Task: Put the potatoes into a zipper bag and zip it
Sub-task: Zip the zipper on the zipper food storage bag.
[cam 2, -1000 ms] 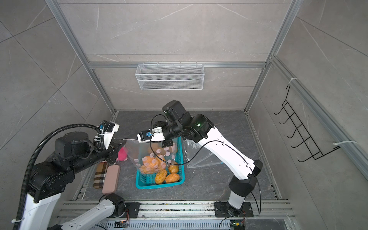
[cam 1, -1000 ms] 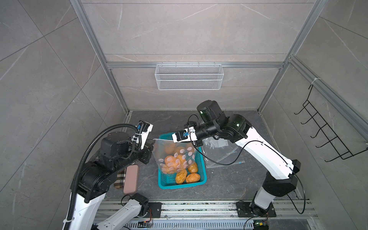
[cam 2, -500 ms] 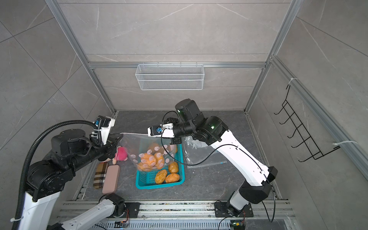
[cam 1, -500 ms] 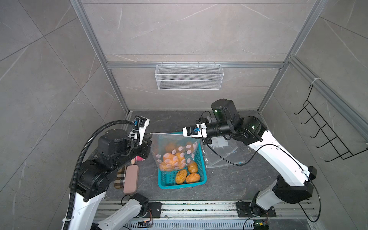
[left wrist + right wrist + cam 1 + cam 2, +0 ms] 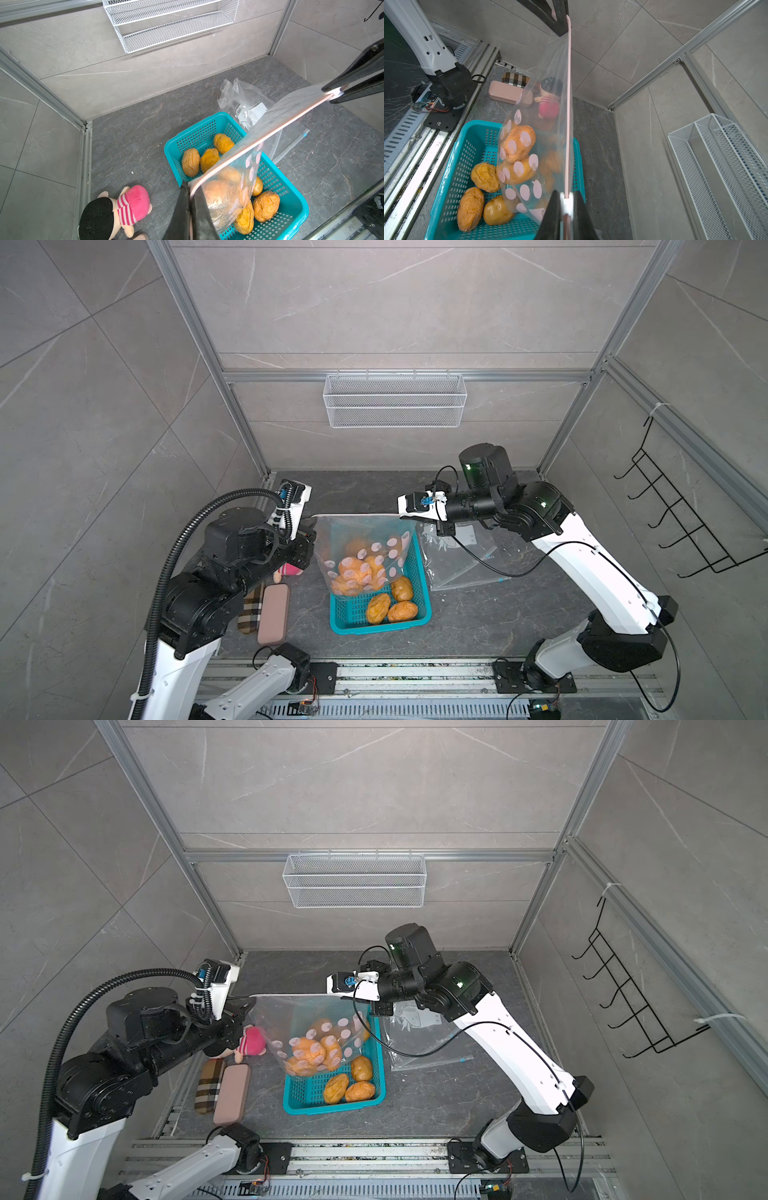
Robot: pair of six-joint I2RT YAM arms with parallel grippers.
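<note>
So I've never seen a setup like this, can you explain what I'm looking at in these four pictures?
Two robot arms stand on a rail. Two pictures look down from overhead; two come from cameras on the arms' wrists. The left hand and right hand are each shut on one end of the pink strip of a clear spotted zipper bag, holding it over a teal basket. Some potatoes are in the bag, others loose in the basket. Nearby lie a spare bag, a doll and a pink case.
</note>
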